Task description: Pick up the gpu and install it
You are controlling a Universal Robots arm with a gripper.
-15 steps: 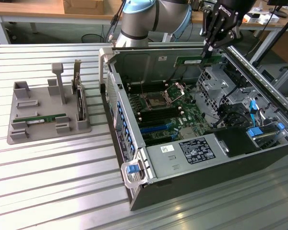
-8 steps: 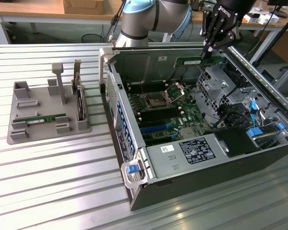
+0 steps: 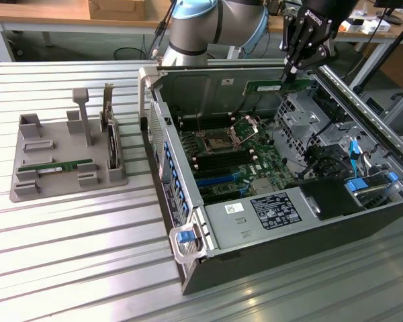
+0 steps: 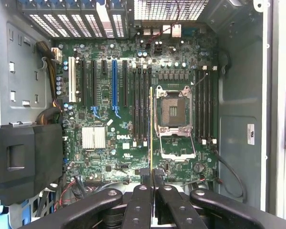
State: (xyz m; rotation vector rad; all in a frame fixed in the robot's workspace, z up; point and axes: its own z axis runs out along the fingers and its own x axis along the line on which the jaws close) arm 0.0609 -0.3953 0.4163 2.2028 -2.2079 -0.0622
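Note:
Over the far side of the open computer case, my gripper is shut on a memory module, a thin green stick held level above the case's back wall. In the wrist view the memory module appears edge-on as a thin line running out from my gripper. It hangs over the motherboard, between the long black memory slots and the CPU socket. A second green stick like it lies on the grey holder at the exterior view's left.
The grey holder also carries an upright card and a grey post. A black shroud and blue-tabbed drive parts fill the case's near right end. The ribbed metal table lies around the case.

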